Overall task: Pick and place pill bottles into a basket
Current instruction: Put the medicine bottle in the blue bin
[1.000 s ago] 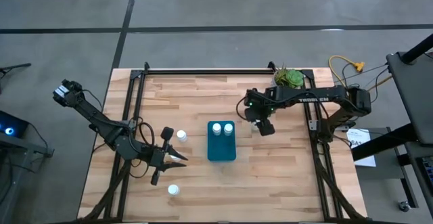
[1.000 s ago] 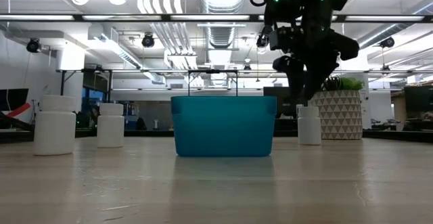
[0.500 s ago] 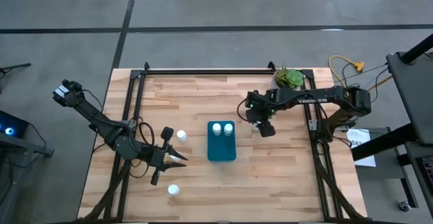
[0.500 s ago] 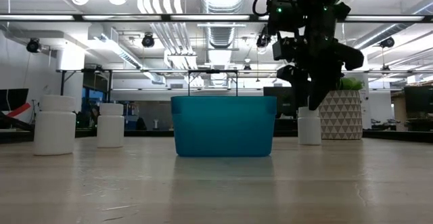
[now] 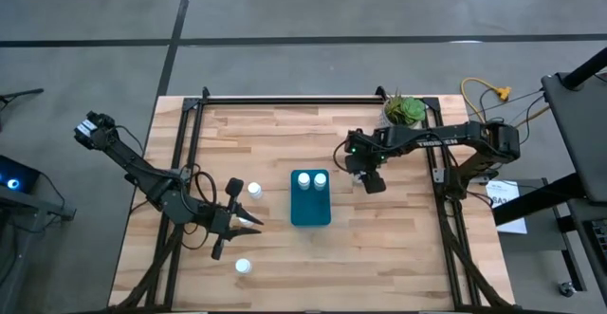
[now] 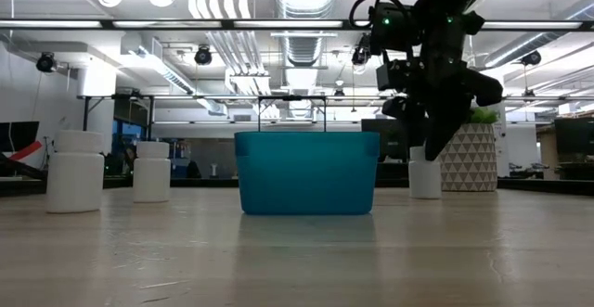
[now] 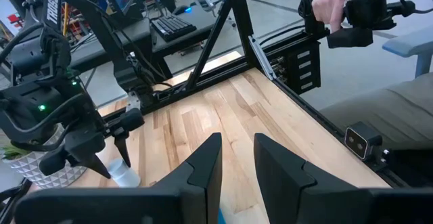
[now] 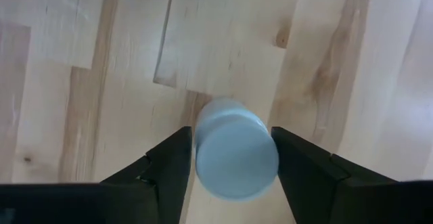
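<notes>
Right tool straddling pill bottle right of teal basket, fingers apart, not clamped; left tool partly open, idle.

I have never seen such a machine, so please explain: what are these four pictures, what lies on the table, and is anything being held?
It is a robot with two dark arms at a wooden table. One picture looks down from above, one looks level across the table top, and two come from cameras on the arms' wrists. A teal basket stands in the middle with two pill bottles inside. More bottles stand loose on the wood. The right gripper has its fingers on either side of one bottle, not yet clamped on it. The left gripper waits partly open and empty at the left. The plant pot at the back is not part of the job.
</notes>
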Robot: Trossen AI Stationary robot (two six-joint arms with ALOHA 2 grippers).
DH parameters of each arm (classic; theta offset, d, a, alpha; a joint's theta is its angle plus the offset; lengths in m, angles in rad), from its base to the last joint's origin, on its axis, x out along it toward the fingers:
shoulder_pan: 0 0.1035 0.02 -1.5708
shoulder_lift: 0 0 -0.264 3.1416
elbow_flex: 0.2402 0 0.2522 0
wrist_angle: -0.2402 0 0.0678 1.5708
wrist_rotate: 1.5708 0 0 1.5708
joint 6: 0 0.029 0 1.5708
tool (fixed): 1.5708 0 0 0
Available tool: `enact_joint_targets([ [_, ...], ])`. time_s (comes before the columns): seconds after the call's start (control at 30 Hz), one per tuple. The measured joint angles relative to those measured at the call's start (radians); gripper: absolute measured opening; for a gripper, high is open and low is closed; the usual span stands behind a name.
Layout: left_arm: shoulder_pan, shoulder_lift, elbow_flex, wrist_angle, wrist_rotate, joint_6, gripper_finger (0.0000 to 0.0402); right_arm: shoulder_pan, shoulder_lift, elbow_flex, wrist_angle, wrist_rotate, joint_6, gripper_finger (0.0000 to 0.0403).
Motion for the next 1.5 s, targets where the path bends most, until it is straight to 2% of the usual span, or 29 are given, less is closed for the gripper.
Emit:
enact_joint_targets([
  [0.17,0.000,0.000,0.000,0.000,0.000,0.000,0.0070,0.000,0.000,-0.001,0.000,-0.004,0.000,0.0151],
  [0.63,0.000,0.000,0.000,0.000,0.000,0.000,0.0070,0.001,0.000,0.064,-0.029,-0.019,0.007,0.0150],
  [1.03,0.000,0.000,0.000,0.000,0.000,0.000,0.0070,0.022,0.000,0.269,-0.203,-0.021,0.007,0.0150],
  [1.5,0.000,0.000,0.000,0.000,0.000,0.000,0.0070,0.189,0.020,0.497,-0.275,-0.019,0.026,0.0150],
])
